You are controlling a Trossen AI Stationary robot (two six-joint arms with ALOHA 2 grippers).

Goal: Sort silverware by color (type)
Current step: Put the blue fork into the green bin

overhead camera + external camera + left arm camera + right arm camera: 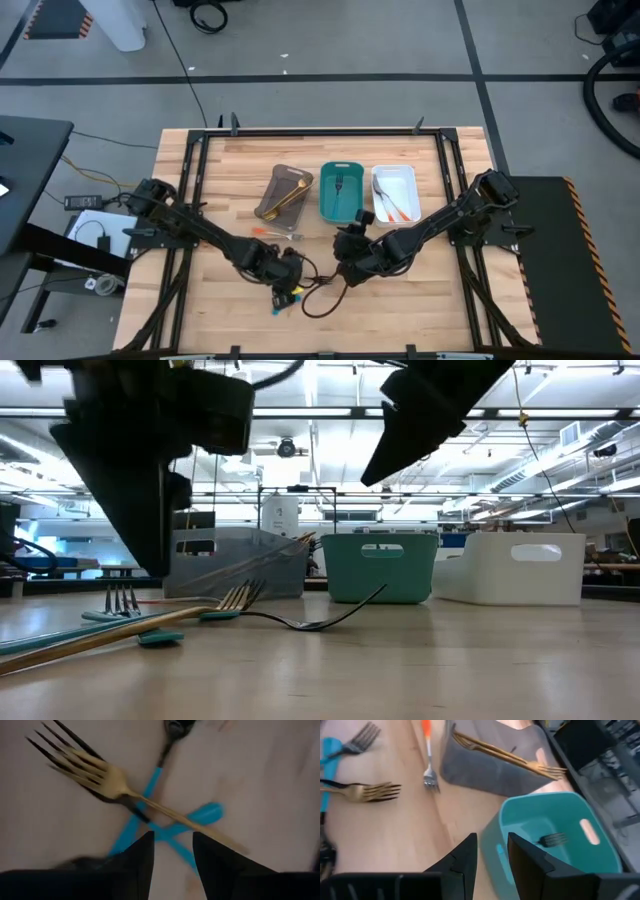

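A gold fork (95,772) lies across the crossed blue handles (200,815) of two dark forks, its tines over those of one, on the wooden table near its front edge. My left gripper (172,845) stands open just above this pile (284,297), fingers pointing down on either side of the crossing, touching nothing. My right gripper (492,845) is open and has nothing between its fingers, above the near edge of the teal tray (520,820). That tray holds a dark fork (552,839). An orange-handled fork (427,755) lies on the table before the grey tray (485,772).
Three trays stand in a row at mid-table: grey-brown (270,195) with gold pieces, teal (325,200), and white (405,185) with orange-handled pieces. A dark cable (320,300) loops on the table between the arms. A black frame rail (320,131) bounds the far edge.
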